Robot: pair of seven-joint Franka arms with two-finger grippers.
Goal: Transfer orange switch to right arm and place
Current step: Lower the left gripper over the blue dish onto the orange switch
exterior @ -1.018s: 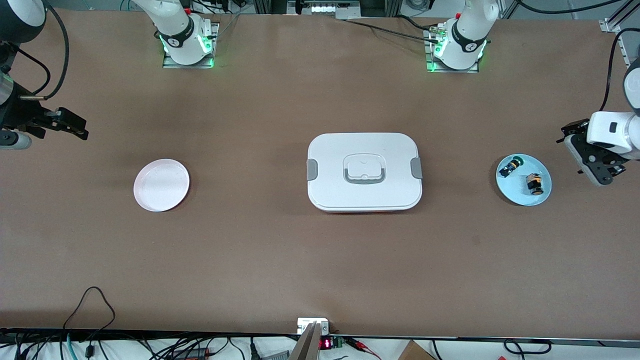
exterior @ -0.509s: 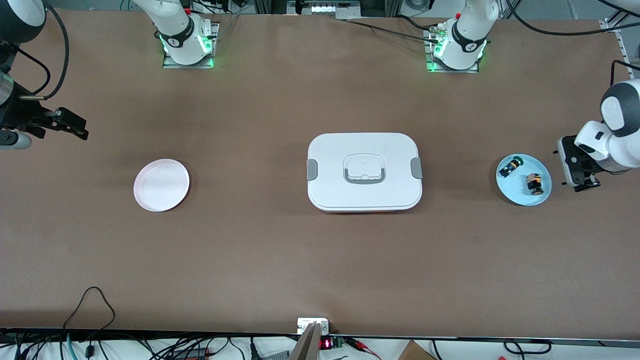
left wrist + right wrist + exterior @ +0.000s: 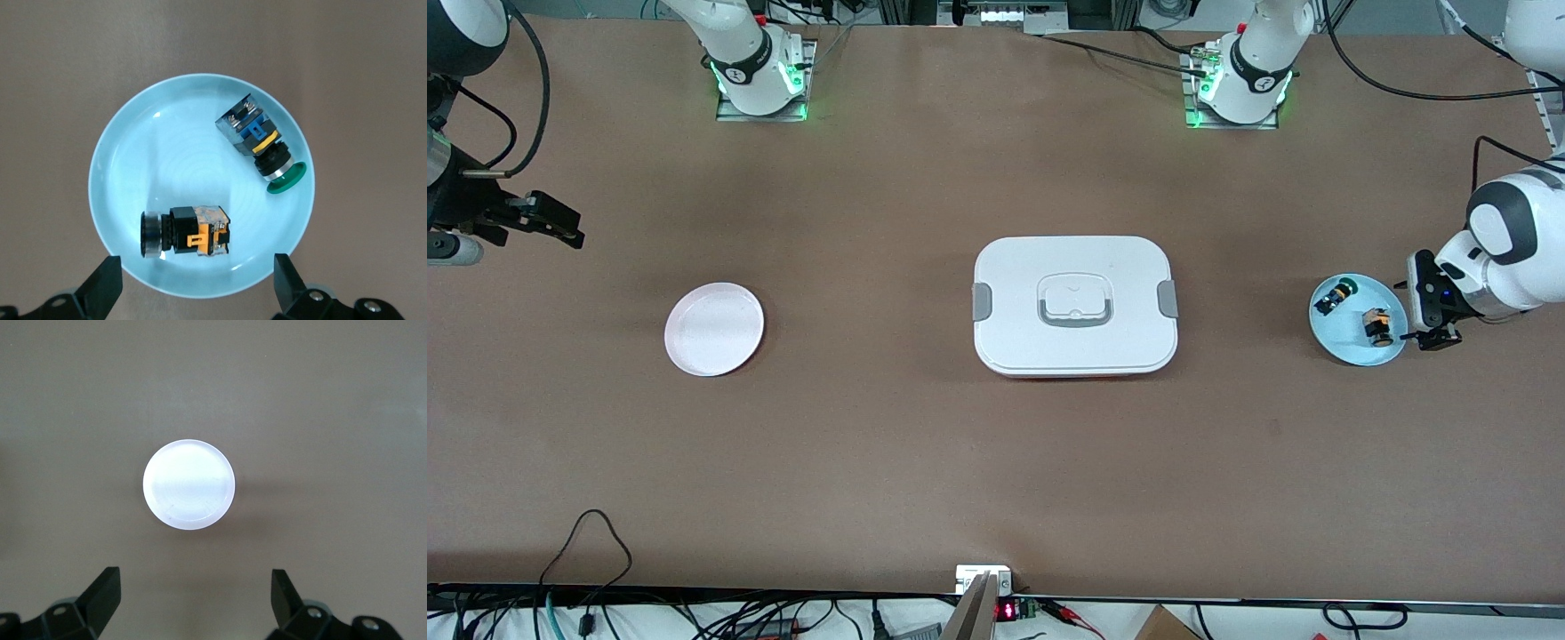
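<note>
The orange switch (image 3: 1378, 326) lies on its side on a light blue plate (image 3: 1352, 348) toward the left arm's end of the table. In the left wrist view the orange switch (image 3: 187, 232) lies on the plate (image 3: 173, 153) close to my open, empty left gripper (image 3: 195, 273). In the front view the left gripper (image 3: 1427, 313) hangs over the plate's outer edge. My right gripper (image 3: 560, 227) waits open and empty at the right arm's end of the table; in the right wrist view a white plate is on the table below the gripper (image 3: 193, 583).
A green-capped switch (image 3: 1334, 295) with a blue and yellow body shares the blue plate (image 3: 260, 143). A white plate (image 3: 713, 329) lies toward the right arm's end and shows in the right wrist view (image 3: 189, 484). A white lidded box (image 3: 1074, 305) sits mid-table.
My left arm has swung in toward the blue plate and its gripper now hangs at the plate's edge. The right arm has not moved.
</note>
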